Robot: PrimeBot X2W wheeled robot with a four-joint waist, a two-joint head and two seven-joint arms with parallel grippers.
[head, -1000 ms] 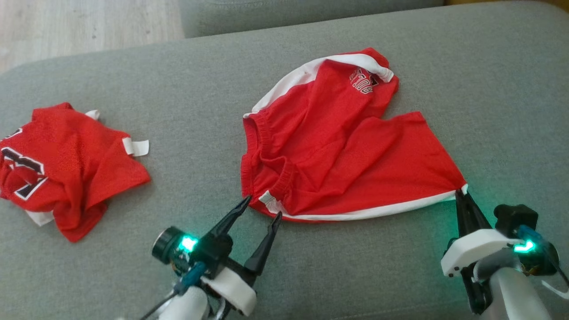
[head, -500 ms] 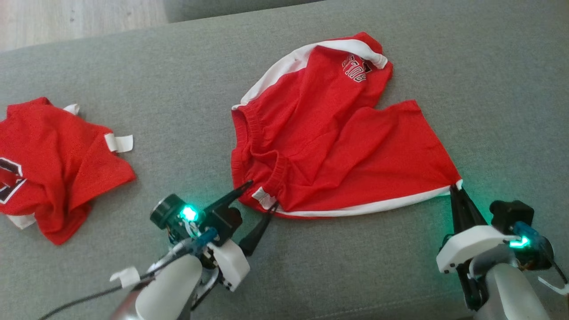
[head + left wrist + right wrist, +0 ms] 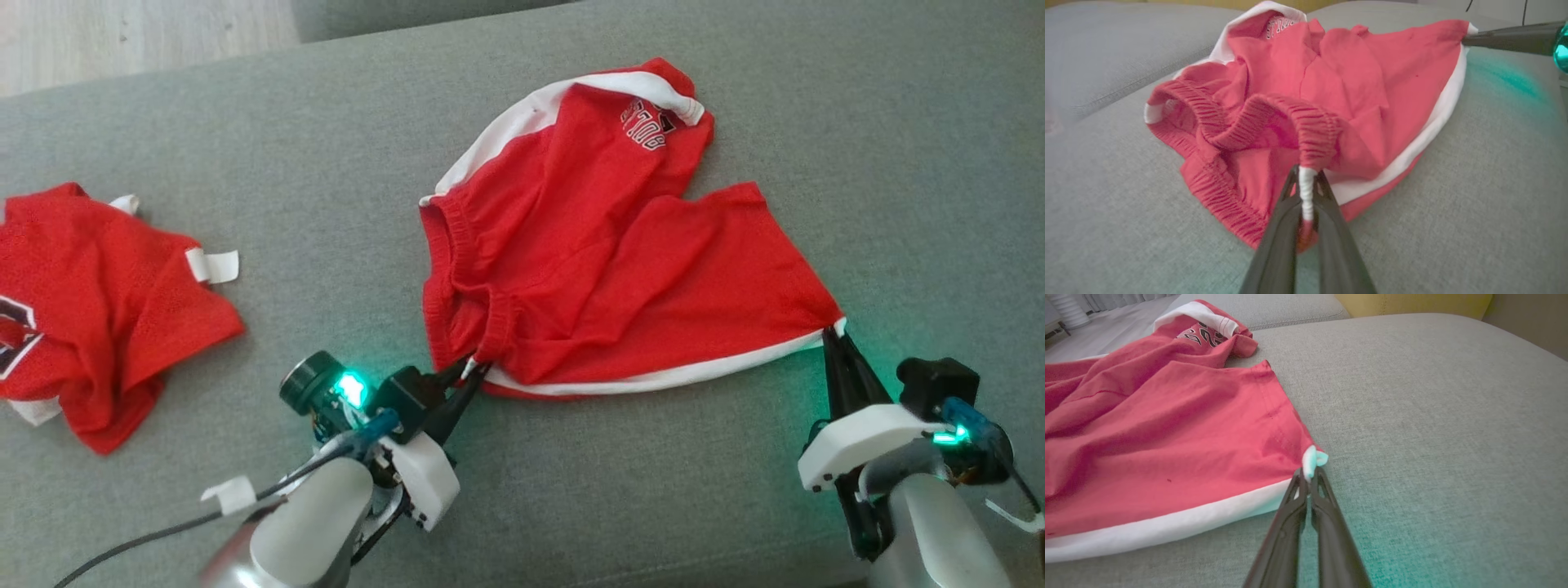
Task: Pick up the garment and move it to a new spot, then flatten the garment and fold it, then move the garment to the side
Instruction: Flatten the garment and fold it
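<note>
- My left claw point(image 3: 472, 369) was clenched on the white-striped corner of the elastic waistband point(image 3: 1310, 126) of the red mesh shorts with white side stripes point(image 3: 604, 269).
- My right claw point(image 3: 833, 335) was clenched on the hem corner at the other end of the same white side stripe point(image 3: 653, 380).
- The shorts lay near the middle of the grey woven sofa cushion point(image 3: 245, 139), rumpled. The far leg was folded over and the waistband bunched into a loop.
- Risk: both grips took only a thin pinch of fabric at the very tips. A quick lift or an uneven pull could have slipped a corner free, dropping that end.
- Risk: the near edge between the claws had only a little slack. Spreading the arms further could have strained the seam or torn a corner out of a grip.
- Risk: the bunched waistband and folded far leg could have carried their creases into the new spot, making flattening harder.
- Risk: a crumpled red jersey with white trim point(image 3: 98, 310) lay well apart to the left. A sideways carry at low height could have dragged the shorts onto it.
- Surface: the cushion was soft and textured, so dragged cloth was likely to catch.
- Room: pale wood flooring point(image 3: 122, 37) showed beyond the sofa, and a yellow cushion point(image 3: 1412, 302) behind it.
</note>
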